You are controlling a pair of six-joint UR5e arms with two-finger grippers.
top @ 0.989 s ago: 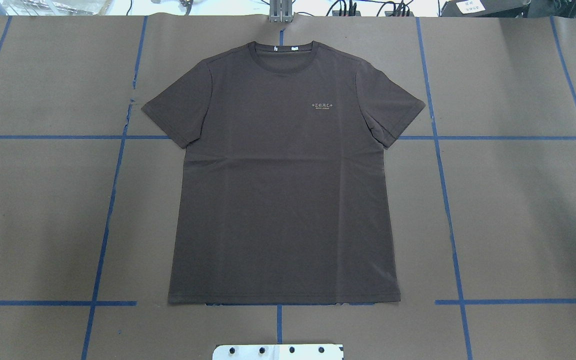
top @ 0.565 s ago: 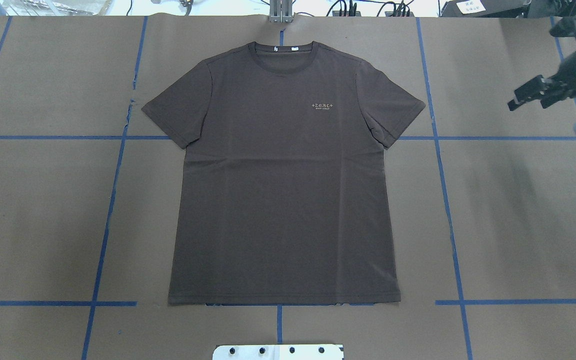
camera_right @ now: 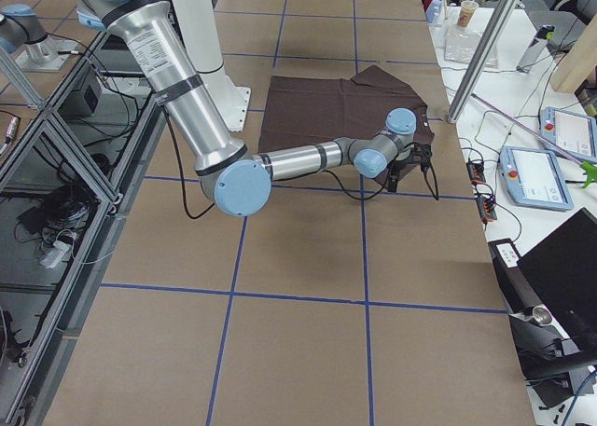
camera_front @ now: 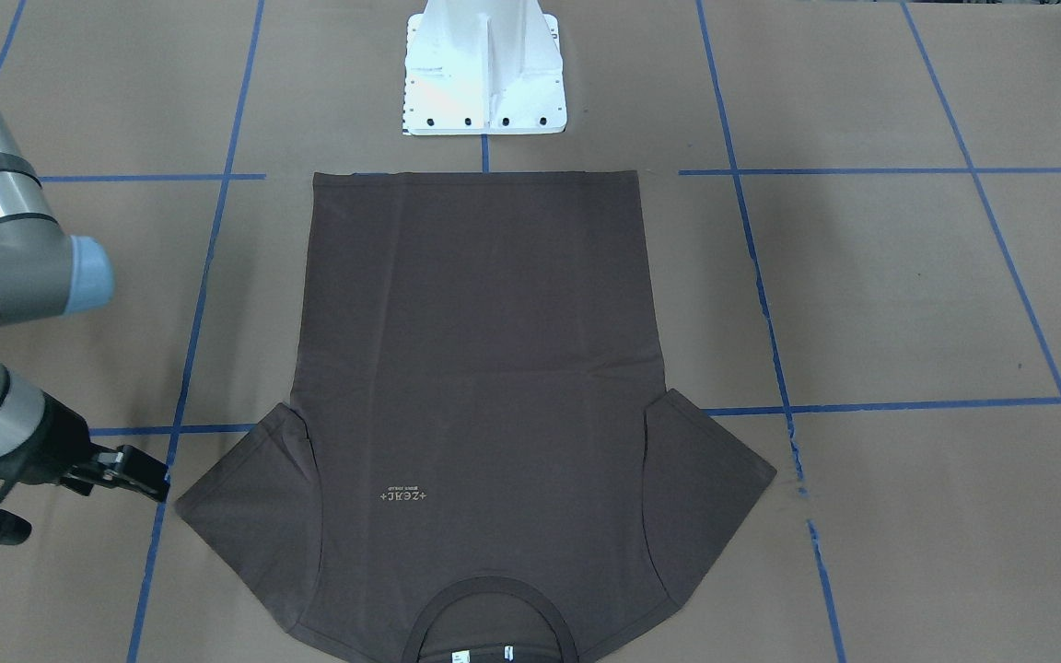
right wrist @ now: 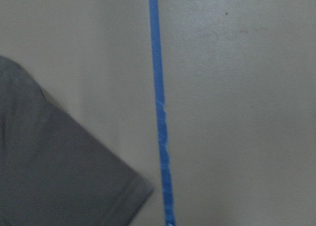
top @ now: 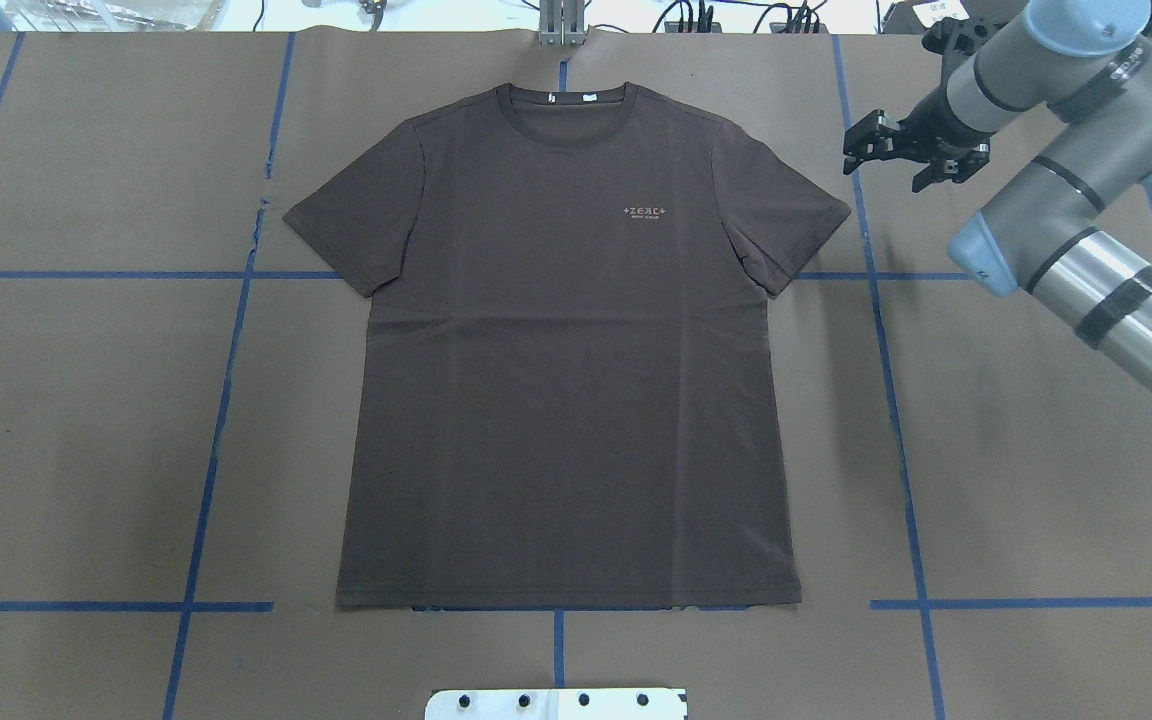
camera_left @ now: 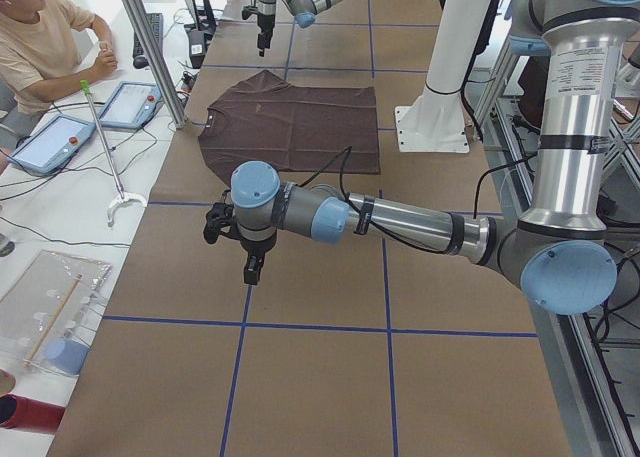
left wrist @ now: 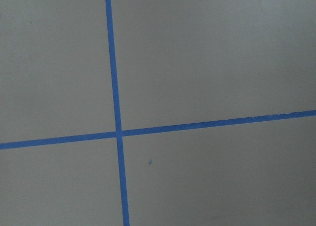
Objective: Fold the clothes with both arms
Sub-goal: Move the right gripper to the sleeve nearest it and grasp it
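The clothes are one dark grey-brown T-shirt [top: 566, 370] lying flat and face up, collar at the far edge and hem toward the robot base. It also shows in the front-facing view [camera_front: 475, 368]. My right gripper [top: 894, 163] hovers just outside the shirt's right sleeve [top: 786, 215], and its fingers look open and empty. The right wrist view shows that sleeve's corner [right wrist: 64, 176] beside a blue tape line. My left gripper [camera_left: 250, 267] hangs over bare paper well away from the shirt, and is empty, but it is seen only from the side, so I cannot tell whether its fingers are open or closed.
Brown paper with a blue tape grid [top: 886, 350] covers the table. The white base pedestal [camera_front: 484, 74] stands just behind the hem. A person [camera_left: 45, 37] sits at the far-edge side with tablets [camera_left: 50, 142]. A metal post [camera_left: 150, 47] rises near the collar.
My right arm has come in from the right edge of the overhead view and swung left, up to the shirt's right sleeve. The shirt has not moved.
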